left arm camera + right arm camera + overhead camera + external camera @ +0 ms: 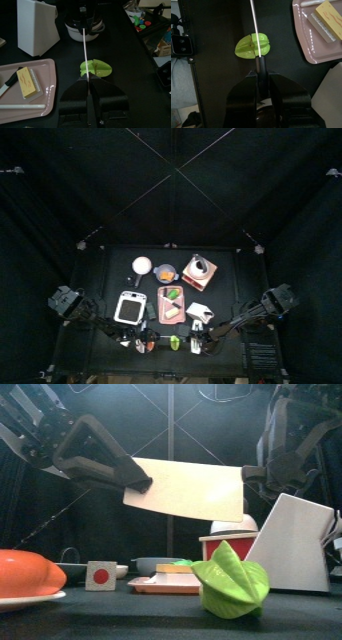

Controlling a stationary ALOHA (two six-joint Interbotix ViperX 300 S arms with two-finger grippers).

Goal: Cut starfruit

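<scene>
Clearly the cutting step has been set up but not started: the knife [187, 489] hangs level above the table [147, 624], carried by both arms at once. The right claw [260, 75] is pressed together on the black handle, and the left claw [88, 82] pinches the far end of the pale blade. From both wrist views the blade shows as a thin line running straight over the starfruit [230, 584]. The starfruit lies bare on the table near its front edge, just off the pink board [33, 95], not on it. In the front view a clear gap shows between the blade's lower edge and the top of the fruit, so no cut looks begun. The next move likely calls for both arms to sink together, keeping the blade level and centred, since the ridged fruit could roll or skid on the smooth top. Room is tighter than it seems: the white block [294, 544] stands close behind, and the red box farther back. The board lies beside the fruit, and the front edge is near.
</scene>
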